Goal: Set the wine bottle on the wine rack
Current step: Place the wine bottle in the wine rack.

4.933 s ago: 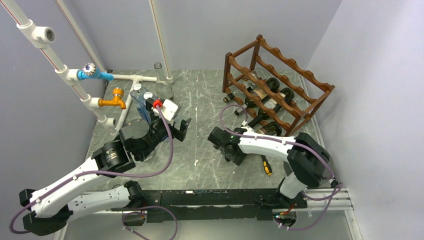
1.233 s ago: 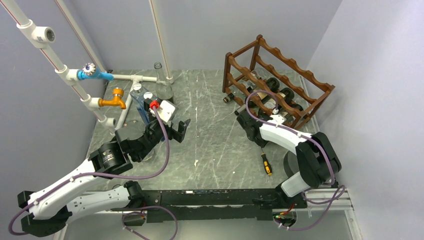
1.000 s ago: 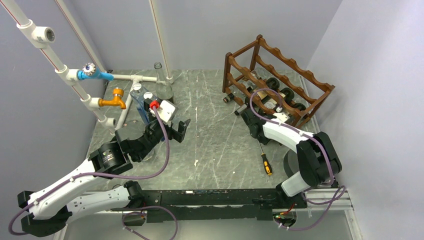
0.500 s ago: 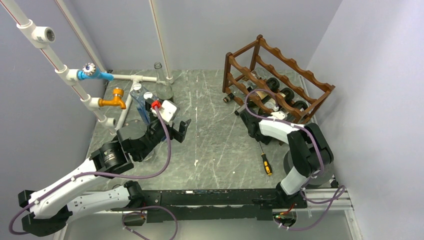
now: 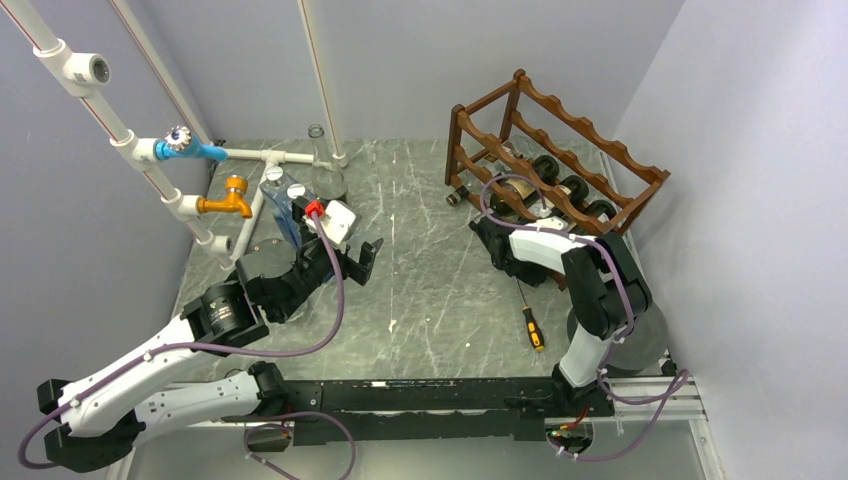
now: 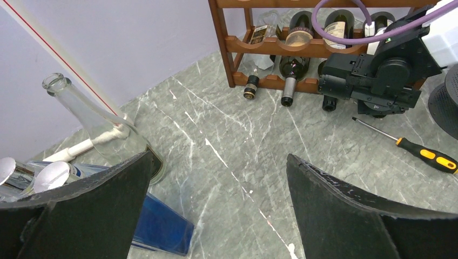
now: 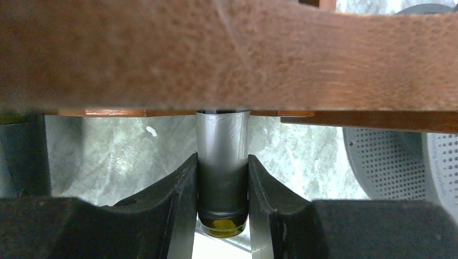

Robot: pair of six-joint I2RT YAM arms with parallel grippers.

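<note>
The rack stands at the counter's far right corner, with bottles lying in its lower tiers, necks towards the left. The right pincer sits at the rack's near-left foot. A wine bottle's neck lies between its fingers, under a rail. A screwdriver lies nearer, on the counter. The left pincer is over the left half. Behind it are a glass bottle and pipes.

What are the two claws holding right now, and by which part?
The right gripper is shut on the wine bottle, at its neck, over the grey foil, right by a rail of the wine rack. The left gripper is open, holding nothing.
</note>
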